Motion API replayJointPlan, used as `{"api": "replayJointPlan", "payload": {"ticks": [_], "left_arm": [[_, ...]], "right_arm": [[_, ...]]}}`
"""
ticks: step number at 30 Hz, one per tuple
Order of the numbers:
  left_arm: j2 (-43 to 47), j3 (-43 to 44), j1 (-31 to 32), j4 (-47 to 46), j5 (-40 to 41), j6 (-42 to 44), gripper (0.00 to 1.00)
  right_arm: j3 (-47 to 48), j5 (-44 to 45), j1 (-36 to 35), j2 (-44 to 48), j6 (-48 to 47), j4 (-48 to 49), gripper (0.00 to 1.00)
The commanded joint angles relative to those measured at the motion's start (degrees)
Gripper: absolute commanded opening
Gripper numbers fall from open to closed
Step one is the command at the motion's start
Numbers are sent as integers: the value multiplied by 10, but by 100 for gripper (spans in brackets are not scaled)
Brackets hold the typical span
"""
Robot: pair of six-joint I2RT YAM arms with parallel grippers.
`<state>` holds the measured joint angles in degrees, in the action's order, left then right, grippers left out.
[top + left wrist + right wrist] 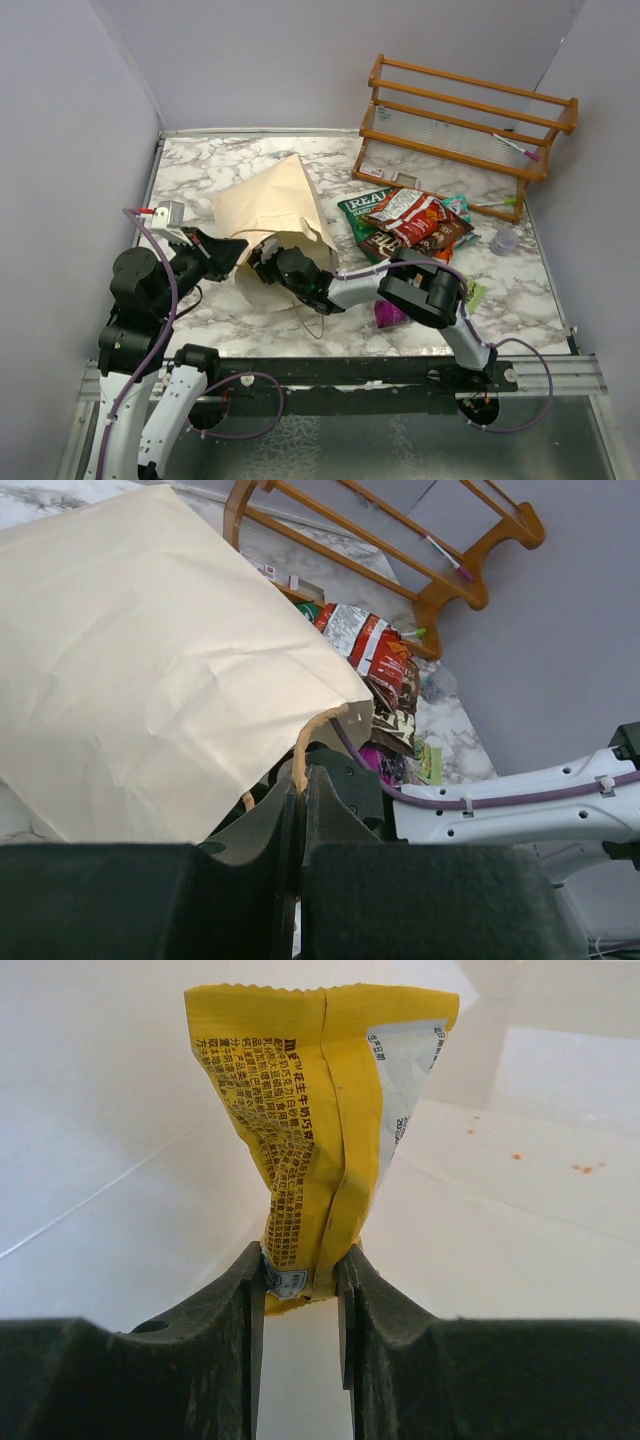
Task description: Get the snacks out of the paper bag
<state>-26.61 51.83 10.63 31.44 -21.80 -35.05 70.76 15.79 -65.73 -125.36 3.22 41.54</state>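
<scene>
One snack is in hand: the right gripper point(300, 1280), inside the cream paper shopping bag point(272, 200), has its jaws partly closed on the bottom seam of a yellow crinkly foil packet point(310, 1130). The left gripper point(298, 795) is closed tight on the paper bag's thin brown cord handle point(305, 742). The packet is held only at its end, so it may slip out against the bag's rim; the light bag may also be dragged along. Right of the bag, a flat green foil bag point(362, 208) reads "REAL"; the yellow packet's dense print I cannot read.
</scene>
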Motion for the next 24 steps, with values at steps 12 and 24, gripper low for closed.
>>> {"api": "replayJointPlan", "payload": {"ticks": [12,24], "left_arm": [[1,10,0,-63,-3,-43,0],[-31,24,0,-192,-100,-80,0]], "right_arm": [[-98,-161,-46,131,7,-5,13],[-81,-113,-105,113,-11,-29,15]]}}
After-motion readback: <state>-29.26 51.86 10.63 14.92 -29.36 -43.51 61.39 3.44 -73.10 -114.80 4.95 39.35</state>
